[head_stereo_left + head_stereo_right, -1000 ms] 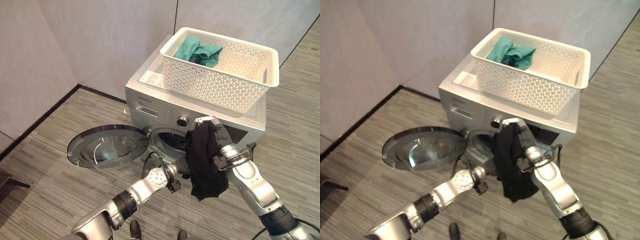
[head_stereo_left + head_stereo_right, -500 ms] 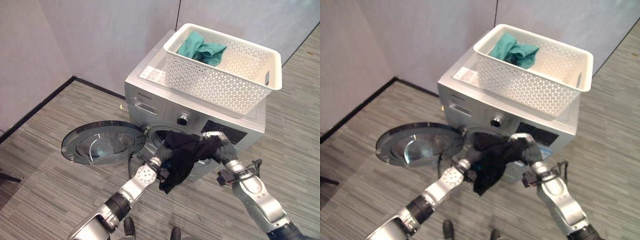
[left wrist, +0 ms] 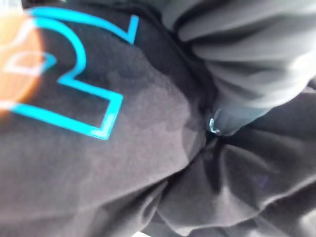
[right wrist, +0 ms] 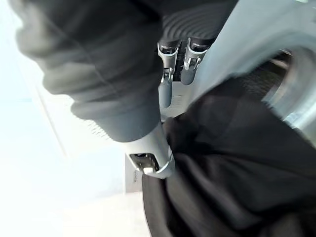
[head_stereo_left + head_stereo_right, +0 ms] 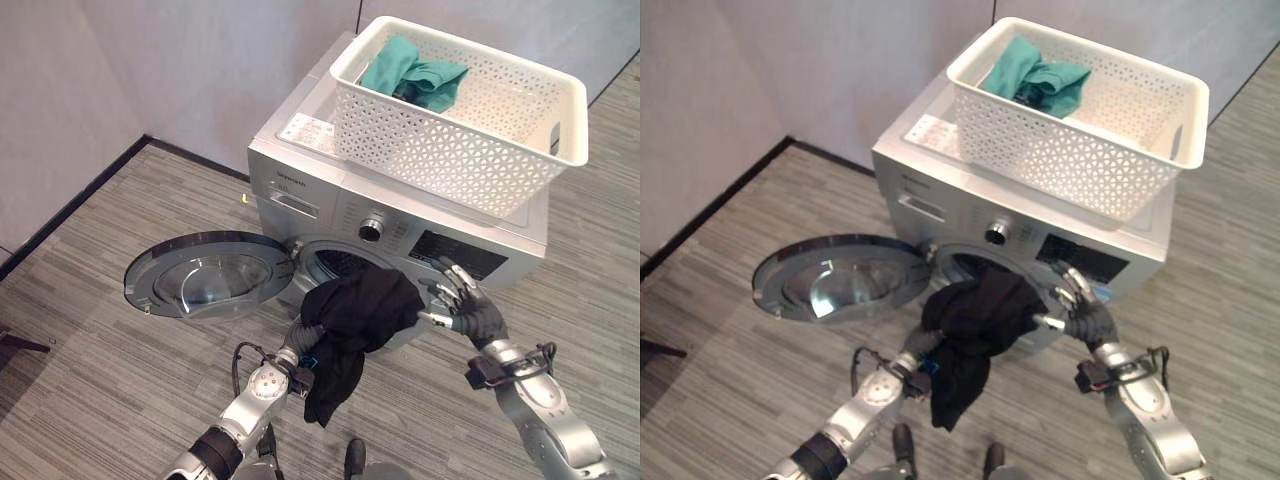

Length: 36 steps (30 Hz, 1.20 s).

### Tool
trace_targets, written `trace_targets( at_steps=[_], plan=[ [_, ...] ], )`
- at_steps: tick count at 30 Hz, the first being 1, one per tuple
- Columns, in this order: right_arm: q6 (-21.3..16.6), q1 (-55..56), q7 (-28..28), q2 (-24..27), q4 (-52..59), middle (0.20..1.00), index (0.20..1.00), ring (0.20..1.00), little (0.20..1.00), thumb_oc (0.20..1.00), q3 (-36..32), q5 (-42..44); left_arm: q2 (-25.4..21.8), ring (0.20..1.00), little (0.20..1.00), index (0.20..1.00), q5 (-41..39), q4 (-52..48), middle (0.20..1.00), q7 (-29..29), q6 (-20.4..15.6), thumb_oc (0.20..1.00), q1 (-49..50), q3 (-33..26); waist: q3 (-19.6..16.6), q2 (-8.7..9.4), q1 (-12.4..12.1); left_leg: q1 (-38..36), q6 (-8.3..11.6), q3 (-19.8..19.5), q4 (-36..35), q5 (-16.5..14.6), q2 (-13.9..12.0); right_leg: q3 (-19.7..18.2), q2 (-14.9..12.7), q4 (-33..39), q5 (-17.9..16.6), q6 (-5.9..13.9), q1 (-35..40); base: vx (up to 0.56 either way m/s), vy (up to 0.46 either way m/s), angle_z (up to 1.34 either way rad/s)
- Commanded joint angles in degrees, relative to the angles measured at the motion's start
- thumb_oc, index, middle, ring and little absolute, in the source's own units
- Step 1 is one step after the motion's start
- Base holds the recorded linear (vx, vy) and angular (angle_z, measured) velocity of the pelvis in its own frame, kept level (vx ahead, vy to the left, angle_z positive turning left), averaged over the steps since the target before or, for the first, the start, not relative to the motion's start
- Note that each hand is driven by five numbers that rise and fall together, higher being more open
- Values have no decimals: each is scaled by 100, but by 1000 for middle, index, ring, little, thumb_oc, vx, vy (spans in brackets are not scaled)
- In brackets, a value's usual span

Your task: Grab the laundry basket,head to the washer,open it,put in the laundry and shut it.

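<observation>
The silver washer [image 5: 300, 185] stands with its round door [image 5: 205, 275] swung open to the left. On its top sits the white laundry basket [image 5: 460, 160] with teal clothes [image 5: 410, 75] inside. A black garment [image 5: 355, 315] hangs bunched just in front of the drum opening [image 5: 335, 262], draped over my left hand [image 5: 298, 345], which is mostly buried under the cloth. In the left wrist view the black cloth [image 3: 123, 163] with a blue print lies right against the hand. My right hand [image 5: 470, 310] is open to the right of the garment, its thumb near the cloth's edge.
The open door juts out low over the grey striped floor [image 5: 120, 360] at the left. A grey wall [image 5: 150, 70] runs behind the washer, with a dark skirting strip [image 5: 70, 215] along its foot.
My right hand has let go of the black garment and drawn back to the right with fingers spread. The garment now hangs from my left hand at the drum mouth.
</observation>
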<state>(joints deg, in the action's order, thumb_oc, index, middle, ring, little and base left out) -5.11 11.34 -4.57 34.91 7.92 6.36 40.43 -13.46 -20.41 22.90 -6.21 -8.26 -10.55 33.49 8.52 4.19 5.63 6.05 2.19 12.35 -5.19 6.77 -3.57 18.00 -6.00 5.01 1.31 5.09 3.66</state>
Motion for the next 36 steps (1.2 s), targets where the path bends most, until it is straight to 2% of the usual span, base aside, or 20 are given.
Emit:
trace_targets(
  at_steps=[1,2,3,7,8,11,13,14,17,18,24,26,28,30,32,36],
  plan=[
    [-404,118,-526,-43,-417,1000,1000,1000,1000,1000,-711,685,162,200,200,200,-344,-163,200,384,-574,200,-184,-197,-227,102,176,138,136,575,19,-334,-103,19,24,-703,916,47,339,31,16,2],
    [-404,117,-526,-42,-417,1000,1000,1000,1000,1000,-711,685,162,200,200,200,-344,-163,200,384,-574,200,-184,-197,-227,102,176,138,136,575,19,-334,-103,19,24,-703,916,47,339,26,23,-8],
    [-434,139,-739,-451,-1375,1000,1000,1000,1000,1000,-1017,1279,235,200,200,200,-660,-130,200,503,-603,200,-197,-319,-237,141,298,164,119,620,19,-358,-92,-39,16,-746,894,65,267,19,17,-9],
    [-434,209,-894,-816,-1901,1000,1000,1000,1000,1000,-1164,1654,279,200,200,200,-767,-91,200,505,-602,200,-256,-379,-220,171,358,182,98,649,19,-378,-85,-61,1,-876,917,63,171,2,12,-3],
    [-443,322,-894,-1069,-2701,1000,1000,1000,1000,1000,-1295,1802,329,200,200,200,-822,51,200,505,-624,200,-325,-442,-205,216,441,192,78,690,19,-398,-71,-90,-16,-1003,928,70,70,-17,25,-6],
    [-408,308,-703,-1176,-3872,1000,1000,1000,1000,1000,-1291,1586,409,200,200,200,-855,333,200,434,-640,200,-551,-476,-142,287,519,267,60,721,19,-401,-57,-150,-36,-1121,918,84,-105,-52,19,-9],
    [-369,90,-418,-1255,-4718,1000,1000,1000,1000,1000,-1272,1316,467,200,200,200,-885,364,200,338,-668,200,-818,-398,57,334,494,426,46,685,19,-347,-51,-167,-49,-1311,989,49,-360,-160,10,-21],
    [-268,-105,-149,-1373,-5571,1000,1000,1000,1000,1000,-1076,743,529,200,200,200,-855,348,200,278,-686,200,-1019,-272,278,359,409,586,34,655,70,-297,-49,-93,-72,-1496,1081,-18,-574,-159,6,-9],
    [-202,-130,20,-1536,-5949,1000,1000,1000,1000,1000,-945,417,531,200,200,200,-799,330,200,188,-737,200,-1144,-170,438,407,359,815,23,635,243,-307,-54,-31,-82,-1644,1108,-72,-782,-124,-28,0],
    [-225,-237,190,-1744,-6195,1000,1000,1000,1000,1000,-838,325,571,200,200,200,-796,387,200,70,-777,200,-1250,-94,609,459,301,1135,18,599,497,-354,-67,31,-72,-1736,1107,-108,-1001,-183,-69,6],
    [-453,-718,700,-2275,-6174,1000,1000,1000,1000,1000,-422,349,591,200,200,200,-943,671,200,-279,-894,200,-1421,-92,850,576,238,2135,-15,543,1080,-508,-202,-53,-1,-1812,1044,-161,-1759,-163,-48,-1],
    [-688,-952,956,-2379,-5842,1000,1000,1000,1000,1000,-247,476,603,200,200,200,-874,1036,200,-645,-969,200,-1729,-194,914,619,301,2541,-58,497,1306,-609,-270,-185,38,-1868,1006,-172,-2154,-151,0,-14],
    [-781,-1011,1029,-2406,-5619,1000,1000,1000,1000,1000,-179,542,586,200,200,200,-820,1176,200,-774,-1001,200,-1880,-228,954,632,332,2700,-83,488,1414,-652,-298,-230,55,-1927,1004,-188,-2320,-119,2,-17],
    [-1058,-1046,1121,-2368,-4802,1000,1000,1000,1000,1000,19,680,483,200,200,200,-711,1502,200,-1069,-1080,200,-2283,-365,1009,662,428,3099,-136,409,1674,-732,-384,-327,86,-2098,978,-209,-2749,-121,-13,-13],
    [-1141,-1042,1142,-2353,-4564,1000,1000,1000,1000,1000,96,697,469,200,200,200,-743,1595,200,-1145,-1112,200,-2436,-426,1024,661,469,3222,-157,381,1751,-763,-407,-359,94,-2155,963,-218,-2890,-68,3,-13],
    [-1345,-1044,1186,-2195,-3894,1000,1000,1000,1000,1000,438,568,189,200,200,200,-806,1848,200,-1510,-1257,200,-3348,-629,1049,604,655,3768,-223,292,2010,-848,-472,-443,129,-2396,945,-249,-3501,-69,-9,-8]
  ],
)
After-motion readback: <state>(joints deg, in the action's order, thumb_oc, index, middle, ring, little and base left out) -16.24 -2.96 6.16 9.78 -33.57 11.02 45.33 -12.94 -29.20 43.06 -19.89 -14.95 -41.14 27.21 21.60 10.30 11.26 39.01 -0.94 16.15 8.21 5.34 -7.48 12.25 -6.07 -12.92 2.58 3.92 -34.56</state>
